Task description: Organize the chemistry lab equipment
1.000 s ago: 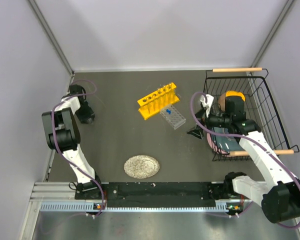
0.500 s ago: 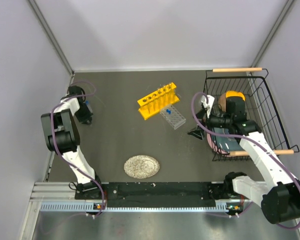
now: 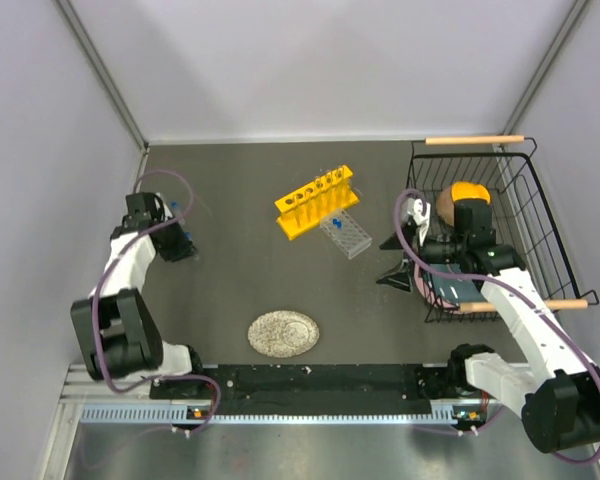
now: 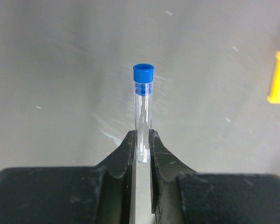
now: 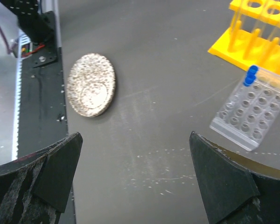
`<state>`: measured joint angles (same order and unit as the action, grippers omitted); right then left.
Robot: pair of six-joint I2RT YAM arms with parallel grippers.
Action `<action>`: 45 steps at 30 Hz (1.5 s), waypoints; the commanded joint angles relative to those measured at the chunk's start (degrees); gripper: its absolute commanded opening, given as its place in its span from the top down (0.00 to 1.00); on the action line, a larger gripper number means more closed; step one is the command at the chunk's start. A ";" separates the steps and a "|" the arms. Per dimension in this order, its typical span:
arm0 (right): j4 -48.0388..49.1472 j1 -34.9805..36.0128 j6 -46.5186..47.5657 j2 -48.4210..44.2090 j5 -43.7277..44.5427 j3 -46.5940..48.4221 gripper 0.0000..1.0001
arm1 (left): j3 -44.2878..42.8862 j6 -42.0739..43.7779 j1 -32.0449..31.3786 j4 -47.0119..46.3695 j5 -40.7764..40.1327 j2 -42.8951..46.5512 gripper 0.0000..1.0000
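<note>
So, a blue-capped vial (image 4: pixel 143 119) is pinched by its bottom end between the jaws of the left gripper (image 4: pixel 143 136), out near the table's (image 3: pixel 250 290) far left edge. Its long axis is lined up with the jaws, cap pointed straight away from the wrist. The small clear gridded rack (image 3: pixel 346 234) and yellow test-tube rack (image 3: pixel 317 201) are well off to its right, so a sideways carry is probably needed. The right gripper (image 5: pixel 135 140) is closer to them, jaws spread wide, nothing held.
</note>
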<state>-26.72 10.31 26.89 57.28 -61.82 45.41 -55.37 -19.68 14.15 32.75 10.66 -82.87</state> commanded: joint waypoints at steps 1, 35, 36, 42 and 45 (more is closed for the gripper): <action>-3.77 -0.64 -2.27 -0.50 -6.29 4.50 0.01 | 4.56 2.45 -3.41 -5.40 15.77 12.60 1.00; -5.98 9.91 -32.60 7.05 -1.11 20.25 0.11 | -1.49 -5.89 -68.73 -32.23 -0.72 18.80 1.00; -5.98 9.82 -33.48 7.49 -1.19 20.25 0.14 | -1.75 -5.63 -69.25 -32.31 -0.72 18.19 1.00; -4.92 9.91 -36.64 9.61 -2.16 21.04 0.28 | -3.07 -4.58 -70.49 -32.23 -1.07 16.69 1.00; -4.31 9.82 -37.96 10.40 -3.04 21.21 0.35 | -3.25 -3.96 -70.84 -32.05 -0.64 16.34 1.00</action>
<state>-33.65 19.73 -8.16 67.09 -63.48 64.31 -55.92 -25.32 -55.99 3.38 10.41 -66.30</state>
